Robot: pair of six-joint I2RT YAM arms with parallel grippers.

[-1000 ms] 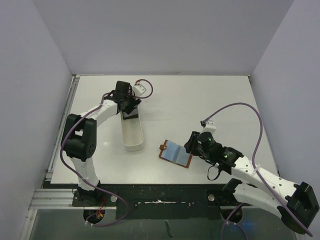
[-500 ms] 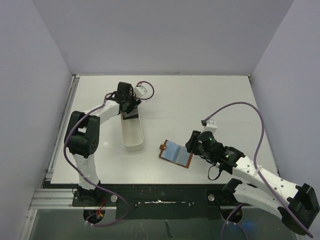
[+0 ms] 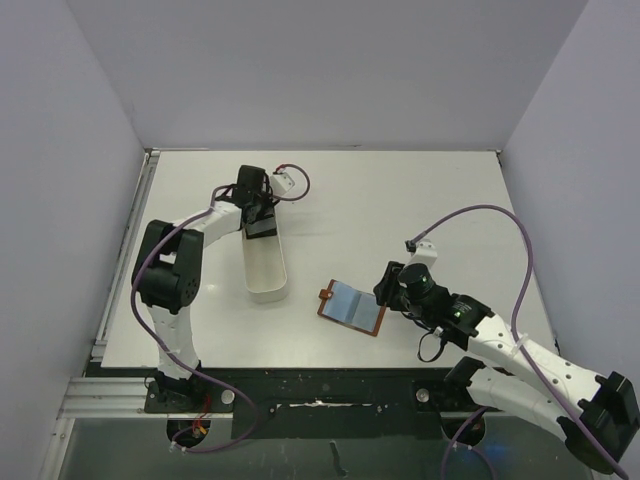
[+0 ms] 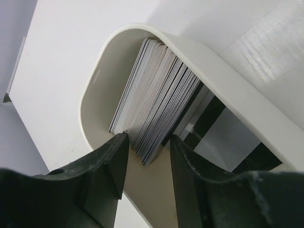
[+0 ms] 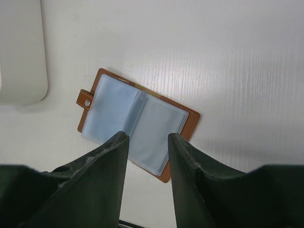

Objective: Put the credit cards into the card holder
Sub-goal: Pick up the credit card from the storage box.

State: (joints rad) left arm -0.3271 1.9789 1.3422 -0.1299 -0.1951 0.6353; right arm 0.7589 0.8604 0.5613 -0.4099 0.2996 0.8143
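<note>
The left pincer (image 4: 148, 142) reaches into the far end of the white tray (image 4: 237, 95), where the cards (image 4: 154, 95) stand on edge in a tight stack against the rounded end wall. Its two fingers straddle the stack's near corner, one finger close against the outermost pale card and the other by the dark cards on the opposite side. Whether they are clenched on the stack or just beside it cannot be told. Past the stack, a card face with black and pale bands shows along the tray.

The holder (image 5: 135, 116) lies open and flat on the surface (image 5: 213, 57), near the tray's near end and apart from it. Its pale blue-grey pockets face up and its tab (image 5: 85, 99) points toward the tray. No card shows in its pockets.

The right pincer (image 5: 146, 137) sits over the holder's right half, released, with the fingers spread and nothing between them. The tips do not touch the holder.
</note>
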